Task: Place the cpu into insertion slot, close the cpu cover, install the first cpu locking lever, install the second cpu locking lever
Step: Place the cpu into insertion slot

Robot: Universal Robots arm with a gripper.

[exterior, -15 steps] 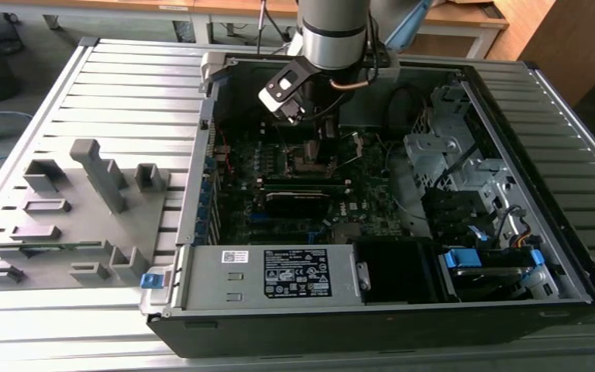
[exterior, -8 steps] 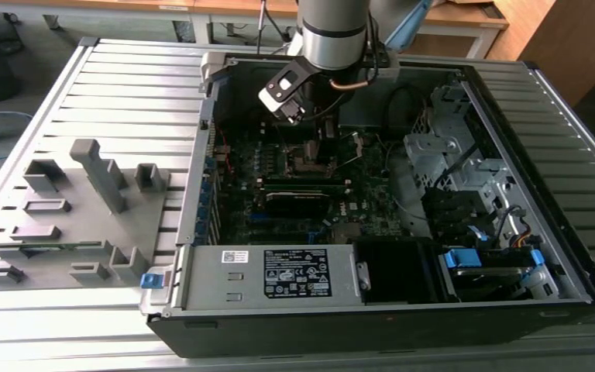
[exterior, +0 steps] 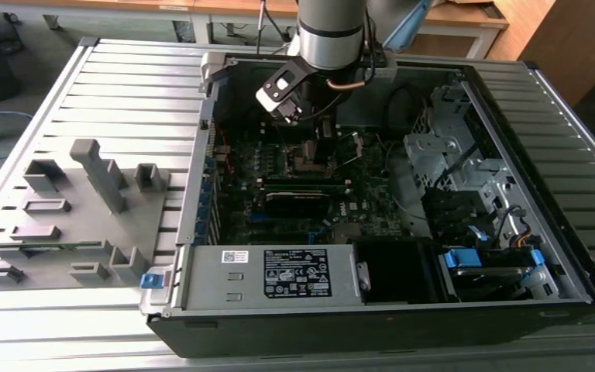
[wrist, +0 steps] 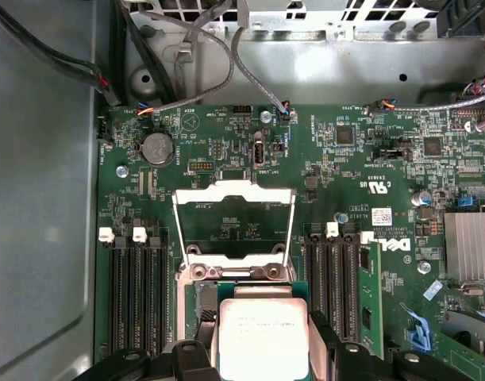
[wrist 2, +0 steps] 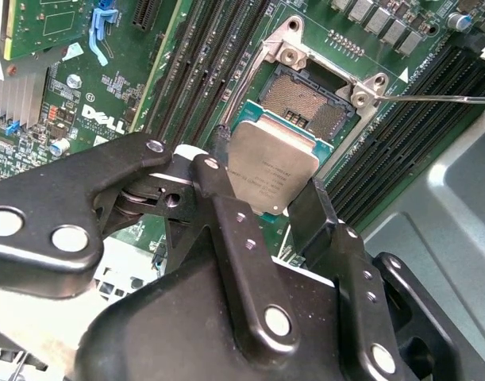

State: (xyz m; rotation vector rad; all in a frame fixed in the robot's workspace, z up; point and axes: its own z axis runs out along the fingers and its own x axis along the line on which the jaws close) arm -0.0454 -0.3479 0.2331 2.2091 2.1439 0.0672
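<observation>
Second wrist view: the end effector (wrist 2: 266,198) grips the cpu (wrist 2: 272,163) by two opposite edges and holds it raised near the open slot (wrist 2: 304,99), seemingly offset rather than centred over it. In the first wrist view the cover (wrist: 232,189) lies swung back, clear. Doing this well likely means squaring its corners to the slot, keeping it level, and lowering straight without sliding.

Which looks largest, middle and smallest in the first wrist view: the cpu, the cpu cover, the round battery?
1. cpu cover.
2. cpu, in the gripper; nearer the camera and cut by the picture edge, so these two are unsure.
3. round battery, smallest.
</observation>
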